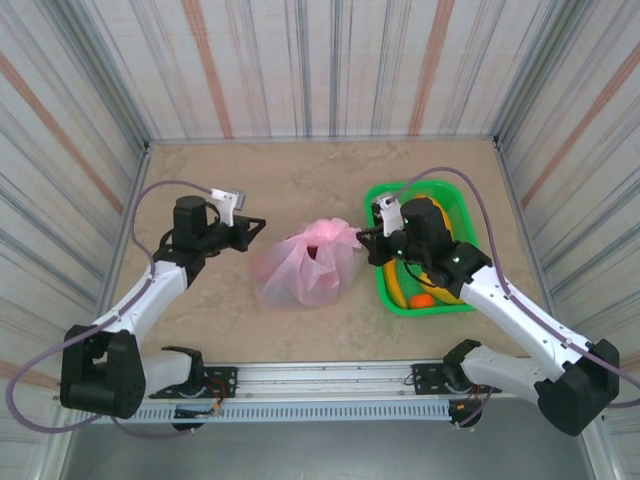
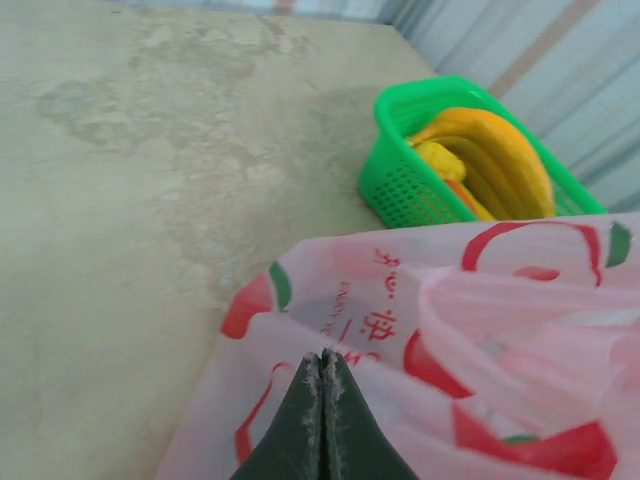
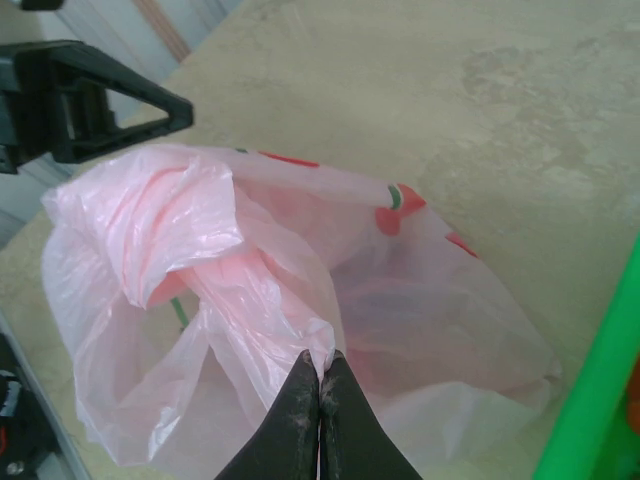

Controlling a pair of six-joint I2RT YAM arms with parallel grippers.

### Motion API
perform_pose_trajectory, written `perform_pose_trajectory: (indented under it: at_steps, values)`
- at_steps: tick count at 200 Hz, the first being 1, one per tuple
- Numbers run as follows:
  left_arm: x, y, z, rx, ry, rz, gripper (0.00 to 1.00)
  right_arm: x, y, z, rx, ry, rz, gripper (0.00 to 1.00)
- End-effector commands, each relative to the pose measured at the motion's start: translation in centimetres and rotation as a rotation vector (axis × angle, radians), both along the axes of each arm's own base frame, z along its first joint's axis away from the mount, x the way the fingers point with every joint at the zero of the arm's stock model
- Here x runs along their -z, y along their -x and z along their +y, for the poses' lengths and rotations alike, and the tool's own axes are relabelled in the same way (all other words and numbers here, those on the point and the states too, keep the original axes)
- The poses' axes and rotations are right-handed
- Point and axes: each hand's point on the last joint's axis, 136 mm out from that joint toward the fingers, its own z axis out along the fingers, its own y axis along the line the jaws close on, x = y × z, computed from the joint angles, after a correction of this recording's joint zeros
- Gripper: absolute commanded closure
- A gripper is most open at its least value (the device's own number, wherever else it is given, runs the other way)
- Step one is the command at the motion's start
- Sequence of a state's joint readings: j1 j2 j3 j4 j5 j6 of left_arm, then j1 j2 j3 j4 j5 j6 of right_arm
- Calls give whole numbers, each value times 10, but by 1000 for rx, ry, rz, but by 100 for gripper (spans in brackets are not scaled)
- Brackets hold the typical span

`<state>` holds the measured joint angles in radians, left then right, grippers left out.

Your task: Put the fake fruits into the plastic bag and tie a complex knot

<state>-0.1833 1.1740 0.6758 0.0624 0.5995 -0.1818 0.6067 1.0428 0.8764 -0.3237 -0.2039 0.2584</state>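
One pink bag sits on the table. One green basket is just right of it, holding yellow bananas (can't count them) and one orange ball. Right gripper is pinched tight on a bag fold. Left gripper is closed and empty beside the bag.

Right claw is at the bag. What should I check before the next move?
1. Right claw grips the bag: ok, shut on a fold of film at its tips.
2. Left claw grips the bag: not ok, shut with nothing between the fingers, and it looks clear of the bag in the right wrist view.
3. All fruits bagged: not ok, bananas and an orange fruit lie in the basket.
4. Knot tied: cannot tell, the top is bunched but no clear knot shows.
5. Bag resting on the table: ok, beside the basket.
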Motion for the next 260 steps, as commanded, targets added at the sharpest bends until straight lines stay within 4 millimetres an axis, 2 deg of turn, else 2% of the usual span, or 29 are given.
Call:
perform_pose_trajectory:
  at_steps: [1,16,64,90,96,118,142,160,178,207,243,260]
  values:
    - [6,-4,24,-146,-27,-3,100,20,2,-18,68,33,72,96]
    - [4,1,24,-126,-4,-22,100,22,5,-16,51,10,87,96]
    - [-18,9,15,-60,37,-23,100,3,11,1,-37,-94,44,94]
    - [-31,11,15,-59,39,-53,99,2,15,0,-76,-56,22,74]
    - [-34,12,16,-61,38,-59,97,-8,19,-3,-87,-55,-11,68]
    - [-44,14,18,-66,27,-84,92,-16,32,-11,-155,7,-51,48]
    - [-52,16,22,-76,16,-101,88,-34,39,-19,-207,80,-124,33]
    - [-55,17,24,-84,12,-110,86,-52,38,-18,-247,121,-180,26]
    - [-55,18,25,-84,13,-107,84,-67,36,-9,-314,179,-251,19]
    - [-54,19,23,-70,20,-101,84,-66,23,18,-451,343,-321,0]
    - [-53,19,22,-62,18,-102,83,-57,6,48,-606,490,-381,1]
    - [-53,20,22,-60,14,-104,83,-47,5,62,-692,551,-405,1]
